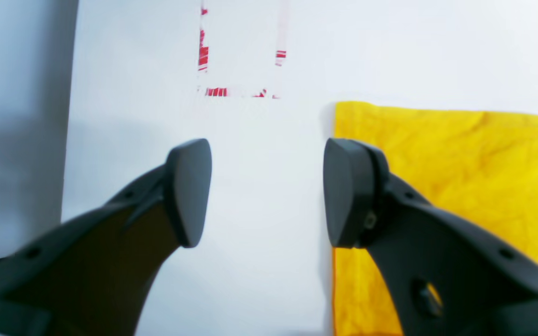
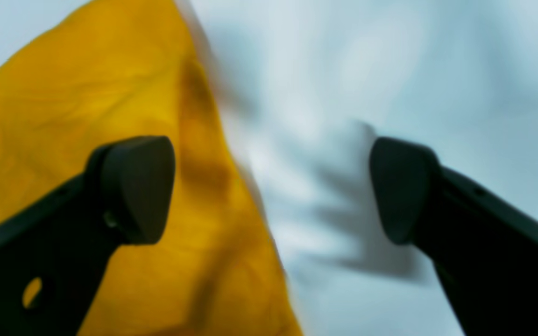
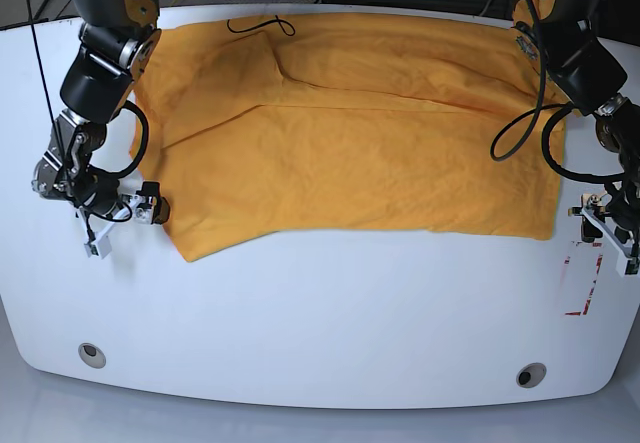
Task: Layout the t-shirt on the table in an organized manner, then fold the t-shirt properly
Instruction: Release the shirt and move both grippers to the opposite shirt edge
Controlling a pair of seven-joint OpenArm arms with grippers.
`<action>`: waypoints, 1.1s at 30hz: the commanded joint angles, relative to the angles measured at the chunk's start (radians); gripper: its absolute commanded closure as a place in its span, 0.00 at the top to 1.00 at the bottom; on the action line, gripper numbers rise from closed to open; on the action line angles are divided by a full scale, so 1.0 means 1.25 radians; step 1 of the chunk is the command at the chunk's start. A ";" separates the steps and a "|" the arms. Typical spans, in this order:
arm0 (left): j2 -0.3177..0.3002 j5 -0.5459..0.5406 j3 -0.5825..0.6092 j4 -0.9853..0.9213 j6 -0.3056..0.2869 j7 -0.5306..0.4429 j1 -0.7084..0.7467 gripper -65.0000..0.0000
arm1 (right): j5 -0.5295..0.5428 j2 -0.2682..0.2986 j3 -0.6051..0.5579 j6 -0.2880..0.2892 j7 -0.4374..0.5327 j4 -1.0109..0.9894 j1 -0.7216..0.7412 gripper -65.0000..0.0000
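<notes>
The orange-yellow t-shirt lies spread over the far half of the white table, with a fold running across its middle and a thin black thread near its far edge. My left gripper hangs open just off the shirt's near right corner. In the left wrist view the left gripper straddles bare table, with the cloth edge under its right finger. My right gripper stands open beside the shirt's near left corner. The right wrist view shows the right gripper empty over the cloth edge.
A red-outlined mark sits near the table's right edge, also seen as red lines ahead of the left gripper. Two grey grommet holes lie near the front edge. The table's side edge runs close by the left gripper.
</notes>
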 commanded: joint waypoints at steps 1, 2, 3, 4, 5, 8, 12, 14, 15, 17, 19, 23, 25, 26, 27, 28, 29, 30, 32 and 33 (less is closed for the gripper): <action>-0.015 -0.008 -0.001 0.013 0.000 -0.017 -0.011 0.55 | 0.021 -0.013 -0.001 0.002 0.016 0.014 0.029 0.99; -0.015 -0.009 -0.001 0.013 0.000 -0.017 -0.003 0.55 | 0.021 -0.021 -0.001 0.002 0.016 0.014 0.029 0.99; -0.015 -0.009 -0.001 0.013 0.000 -0.017 0.003 0.55 | 0.021 -0.027 -0.001 0.002 0.016 0.014 0.031 0.99; -0.015 -0.009 -0.001 0.013 0.000 -0.017 0.007 0.55 | 0.021 -0.033 -0.001 0.002 0.016 0.014 0.031 0.99; -0.015 -0.009 -0.001 0.013 0.000 -0.017 0.008 0.55 | 0.021 -0.037 -0.001 0.002 0.016 0.014 0.031 0.99; -0.015 -0.009 -0.001 0.013 0.000 -0.017 0.012 0.55 | 0.021 -0.057 -0.001 0.002 0.018 0.011 0.031 0.99; -0.015 -0.009 -0.001 0.013 0.000 -0.017 0.012 0.55 | 0.021 -0.080 -0.001 0.002 0.019 0.011 0.031 0.99; -0.015 -0.009 -0.002 0.013 0.000 -0.017 0.012 0.55 | 0.021 -0.087 -0.001 0.002 0.019 0.011 0.031 0.99; -0.015 -0.009 -0.002 0.013 0.000 -0.017 0.013 0.55 | 0.020 -0.091 -0.001 0.002 0.019 0.011 0.031 0.99; -0.015 -0.009 -0.002 0.013 0.000 -0.017 0.013 0.55 | 0.020 -0.099 -0.001 0.002 0.019 0.011 0.031 0.99; -0.015 -0.009 -0.002 0.013 0.000 -0.017 0.013 0.55 | 0.020 -0.102 -0.001 0.002 0.020 0.011 0.031 0.99; -0.015 -0.007 -0.002 0.011 0.000 -0.017 0.013 0.55 | 0.020 -0.102 -0.001 0.002 0.032 0.011 0.031 0.89; -0.015 -0.007 -0.002 0.010 0.000 -0.017 0.013 0.55 | 0.020 -0.102 -0.001 0.002 0.043 0.010 0.028 0.76; -0.015 -0.007 -0.002 0.010 0.000 -0.017 0.013 0.55 | 0.020 -0.102 -0.001 0.002 0.047 0.010 0.028 0.70; -0.015 -0.007 -0.002 0.009 0.000 -0.017 0.013 0.55 | 0.020 -0.102 -0.001 0.002 0.052 0.009 0.027 0.59; -0.014 -0.007 -0.001 0.005 0.000 -0.017 0.013 0.55 | 0.020 -0.102 -0.001 0.002 0.054 0.009 0.027 0.51; -0.014 -0.007 -0.001 -0.002 0.000 -0.017 0.013 0.55 | 0.020 -0.102 -0.001 0.002 0.054 0.009 0.027 0.40; -0.014 -0.007 -0.001 -0.012 0.000 -0.017 0.012 0.55 | 0.020 -0.102 -0.001 0.002 0.056 0.009 0.026 0.30; -0.014 -0.007 -0.001 -0.037 0.000 -0.017 0.010 0.55 | 0.020 -0.102 -0.001 0.002 0.057 0.009 0.026 0.15; -0.014 -0.007 -0.001 -0.045 0.000 -0.018 0.010 0.55 | 0.020 -0.102 -0.001 0.002 0.057 0.009 0.026 0.12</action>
